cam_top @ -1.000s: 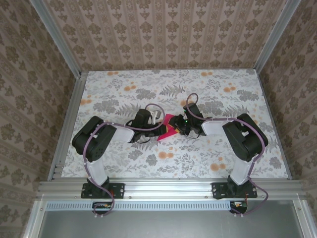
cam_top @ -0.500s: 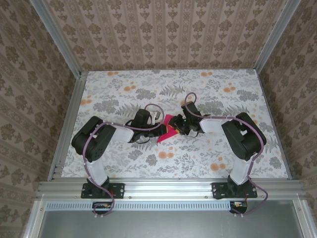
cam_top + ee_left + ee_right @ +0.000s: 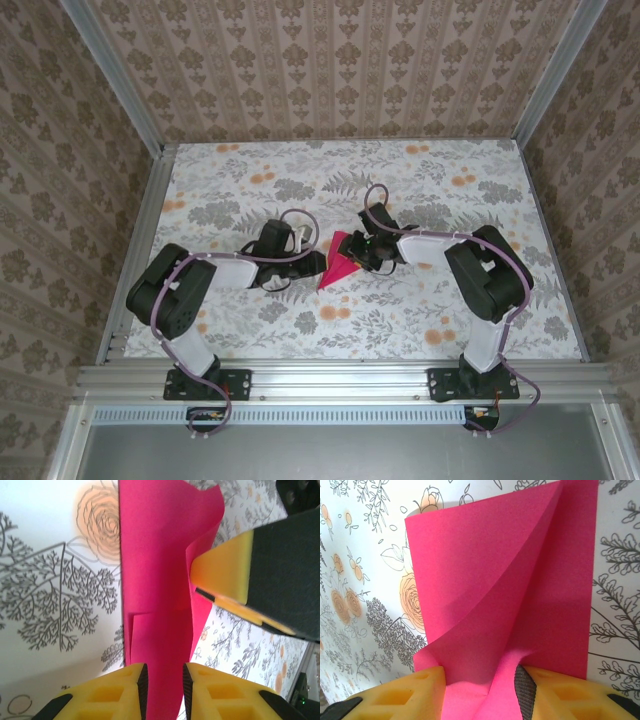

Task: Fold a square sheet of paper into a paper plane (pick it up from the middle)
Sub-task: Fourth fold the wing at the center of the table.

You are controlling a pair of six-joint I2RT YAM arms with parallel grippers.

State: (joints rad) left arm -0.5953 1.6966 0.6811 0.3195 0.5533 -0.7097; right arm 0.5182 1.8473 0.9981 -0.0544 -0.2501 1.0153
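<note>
The square sheet of paper (image 3: 338, 265), bright magenta, lies partly folded on the flowered table as a narrow pointed shape, its tip toward the near left. My left gripper (image 3: 308, 252) is at its left side. Its yellow jaws (image 3: 165, 672) stand apart, and the folded strip (image 3: 155, 560) runs on from between them. My right gripper (image 3: 360, 250) is at the sheet's right end. In its wrist view one flap (image 3: 470, 570) curls upward and a raised fold runs loosely between its parted jaws (image 3: 480, 672). One right fingertip (image 3: 220, 570) touches the flap's edge.
The flowered tabletop (image 3: 420, 320) is bounded by aluminium rails (image 3: 135, 255) and patterned walls. Both arms reach in toward the middle, with the right arm's elbow (image 3: 490, 275) at the near right.
My left gripper has opened off the paper, and its arm has drawn back to the left. The right gripper has turned slightly over the sheet.
</note>
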